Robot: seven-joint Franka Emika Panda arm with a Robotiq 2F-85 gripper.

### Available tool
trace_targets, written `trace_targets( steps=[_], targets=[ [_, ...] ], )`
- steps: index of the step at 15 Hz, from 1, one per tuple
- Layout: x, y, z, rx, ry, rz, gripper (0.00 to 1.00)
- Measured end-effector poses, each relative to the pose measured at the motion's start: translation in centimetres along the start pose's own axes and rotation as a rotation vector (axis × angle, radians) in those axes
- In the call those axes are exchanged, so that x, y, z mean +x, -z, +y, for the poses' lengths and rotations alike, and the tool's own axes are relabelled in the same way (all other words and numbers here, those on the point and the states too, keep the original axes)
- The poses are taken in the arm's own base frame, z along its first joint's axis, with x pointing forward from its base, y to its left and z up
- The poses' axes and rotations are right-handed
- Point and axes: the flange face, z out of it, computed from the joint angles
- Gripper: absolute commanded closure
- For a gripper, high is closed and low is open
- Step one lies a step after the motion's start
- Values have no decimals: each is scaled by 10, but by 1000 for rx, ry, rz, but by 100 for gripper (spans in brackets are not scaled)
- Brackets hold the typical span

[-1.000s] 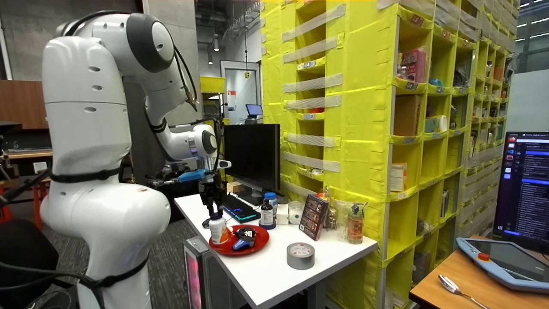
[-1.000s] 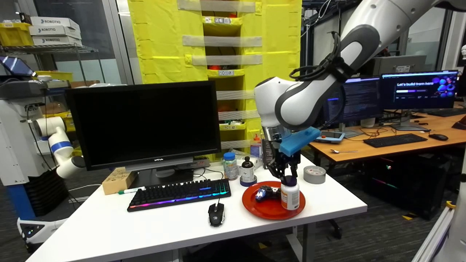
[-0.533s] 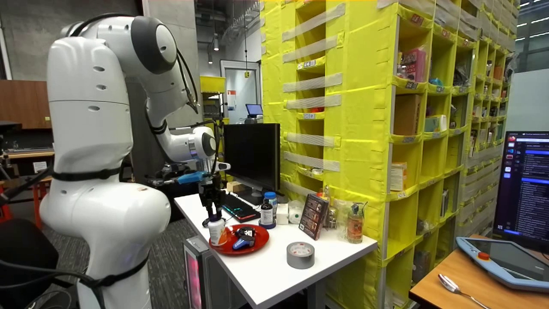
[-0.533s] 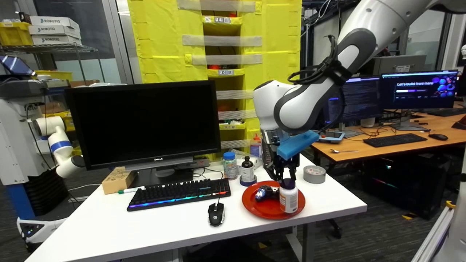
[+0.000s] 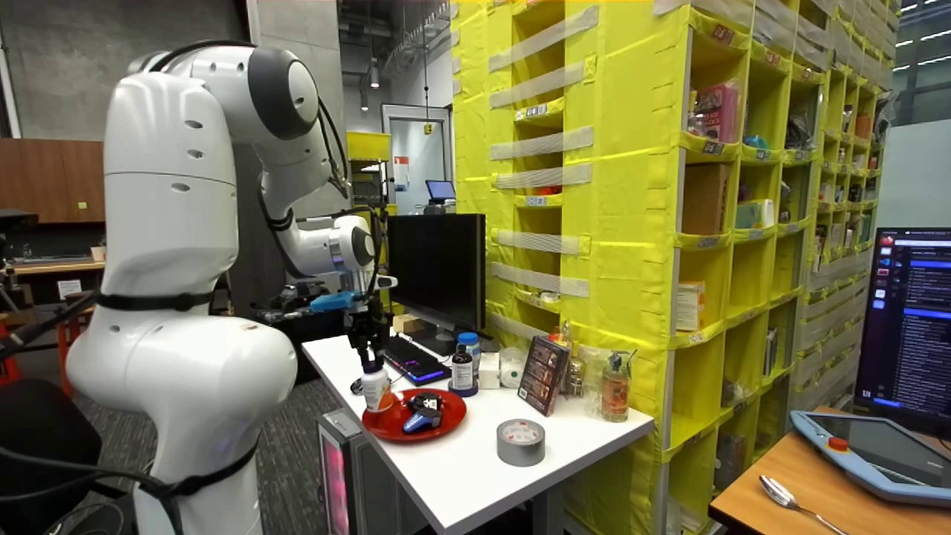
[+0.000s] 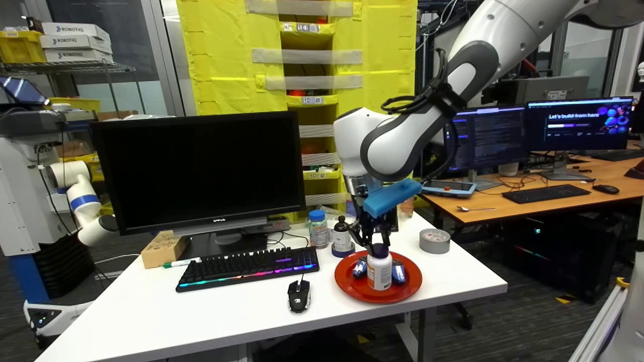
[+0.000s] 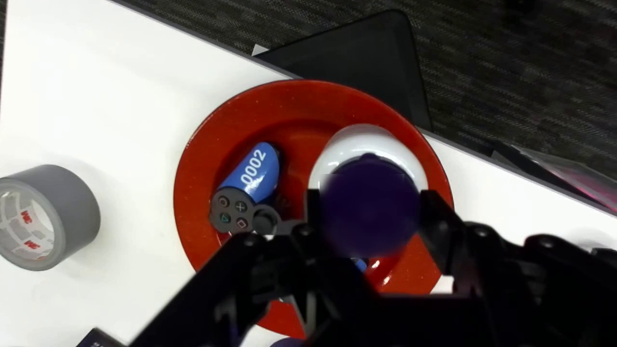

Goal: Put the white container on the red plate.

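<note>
The white container (image 6: 379, 273), with a dark purple lid and an orange-marked label, is upright over the red plate (image 6: 347, 281). In the wrist view the container (image 7: 368, 135) lies within the outline of the red plate (image 7: 195, 188), toward its right side. It also shows over the left part of the plate (image 5: 401, 435) in an exterior view (image 5: 375, 388). I cannot tell whether its base touches the plate. My gripper (image 7: 369, 207) is shut on the purple lid, one finger on each side. The gripper points down in both exterior views (image 5: 373, 364) (image 6: 379, 245).
A game controller with blue grips (image 7: 253, 173) lies on the plate beside the container. A grey tape roll (image 5: 521, 443), a dark bottle (image 5: 462, 369), a mouse (image 6: 299, 296) and a keyboard (image 6: 251, 269) are on the white table. The plate sits near the table's edge.
The gripper and the white container have moved left in an exterior view, so the container now stands in front of the controller. The grip on the lid appears unchanged.
</note>
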Motion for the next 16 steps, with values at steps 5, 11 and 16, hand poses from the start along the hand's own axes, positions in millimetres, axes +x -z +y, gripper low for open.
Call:
trace_targets(
  steps=[5,11,16],
  targets=[
    [32,-3,4,16,-40,-1,74],
    [75,-25,22,18,-108,-22,74],
    [91,-32,35,17,-146,-29,74]
  ],
)
